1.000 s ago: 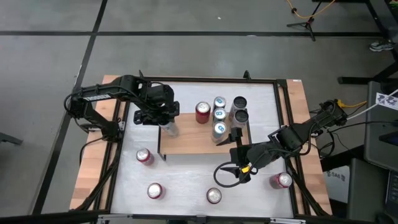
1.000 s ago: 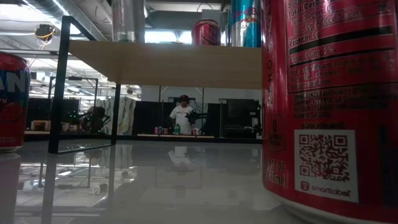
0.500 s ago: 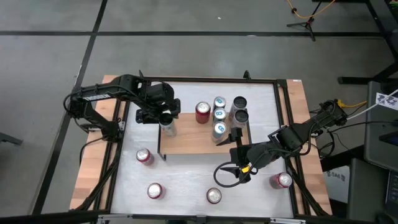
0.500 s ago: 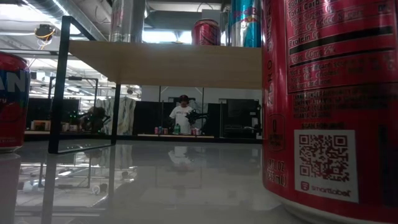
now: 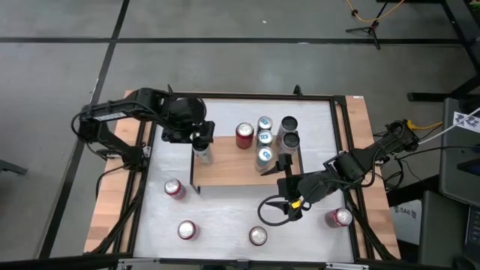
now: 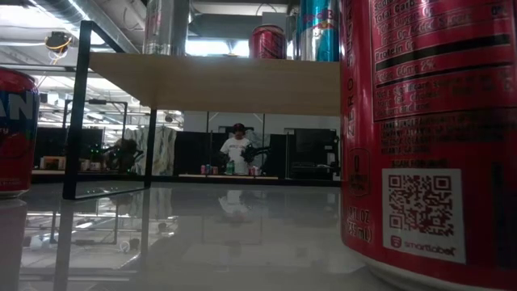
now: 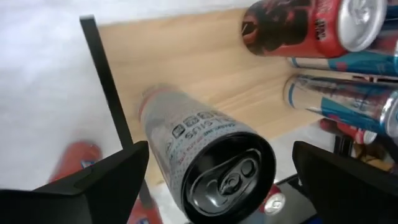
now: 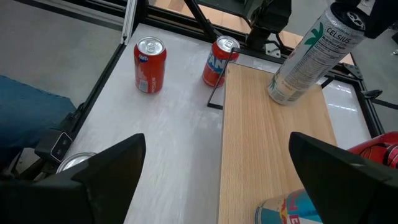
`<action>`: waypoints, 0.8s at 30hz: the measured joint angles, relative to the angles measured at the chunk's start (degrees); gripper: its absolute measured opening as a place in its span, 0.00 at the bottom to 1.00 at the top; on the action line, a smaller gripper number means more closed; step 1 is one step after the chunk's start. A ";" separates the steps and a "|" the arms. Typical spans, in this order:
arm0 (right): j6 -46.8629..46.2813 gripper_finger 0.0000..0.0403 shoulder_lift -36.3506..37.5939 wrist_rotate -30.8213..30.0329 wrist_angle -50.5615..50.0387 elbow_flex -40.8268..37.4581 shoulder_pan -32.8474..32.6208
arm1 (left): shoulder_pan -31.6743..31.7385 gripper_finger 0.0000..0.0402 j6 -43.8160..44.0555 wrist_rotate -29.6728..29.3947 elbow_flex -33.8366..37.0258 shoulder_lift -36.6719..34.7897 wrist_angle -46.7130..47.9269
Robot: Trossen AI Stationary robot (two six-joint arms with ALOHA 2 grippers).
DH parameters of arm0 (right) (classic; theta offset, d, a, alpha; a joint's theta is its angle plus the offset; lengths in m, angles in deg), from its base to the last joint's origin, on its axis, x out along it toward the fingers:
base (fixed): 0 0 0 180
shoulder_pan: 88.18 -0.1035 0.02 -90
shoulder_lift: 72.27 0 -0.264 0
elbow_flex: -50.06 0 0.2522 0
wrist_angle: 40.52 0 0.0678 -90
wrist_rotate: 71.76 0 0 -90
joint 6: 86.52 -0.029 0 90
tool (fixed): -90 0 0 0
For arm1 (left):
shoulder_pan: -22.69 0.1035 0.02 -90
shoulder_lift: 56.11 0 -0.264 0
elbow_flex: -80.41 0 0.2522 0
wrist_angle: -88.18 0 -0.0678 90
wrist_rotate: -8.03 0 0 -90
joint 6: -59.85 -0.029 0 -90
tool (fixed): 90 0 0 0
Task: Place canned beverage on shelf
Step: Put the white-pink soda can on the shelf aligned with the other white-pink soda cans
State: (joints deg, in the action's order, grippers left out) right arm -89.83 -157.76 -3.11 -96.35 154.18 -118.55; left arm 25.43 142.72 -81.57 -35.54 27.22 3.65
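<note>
The shelf is a low stand with a light wooden top and black legs, at mid-table. A tall silver can stands upright on its base near the shelf's left end; it also shows in the left wrist view and the right wrist view. My left gripper is open just above and behind the can's top, one finger on either side, not touching. My right gripper is open and empty over the table at the shelf's near right corner.
A red can, blue-silver cans and dark cans stand on the shelf's right half. Red cans stand on the white table at near left, near middle and near right.
My left gripper has opened wider at the silver can. The can stays upright at the same spot on the shelf.
</note>
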 joint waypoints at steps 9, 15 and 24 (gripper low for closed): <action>-0.02 0.96 -0.02 -0.02 0.03 0.00 0.01 | -0.02 0.97 -15.94 -4.34 0.00 -4.02 -0.58; -0.01 0.96 -0.02 -0.02 0.05 0.00 0.00 | -0.31 0.97 -31.71 -4.38 0.00 -7.01 -2.15; -0.01 0.96 -0.01 -0.02 0.05 0.00 0.01 | -0.95 0.97 -51.38 -2.38 0.00 -10.98 -5.51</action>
State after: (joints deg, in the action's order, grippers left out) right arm -89.84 -157.77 -3.13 -96.30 154.18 -118.54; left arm 24.49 91.34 -83.95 -35.54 16.24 -1.86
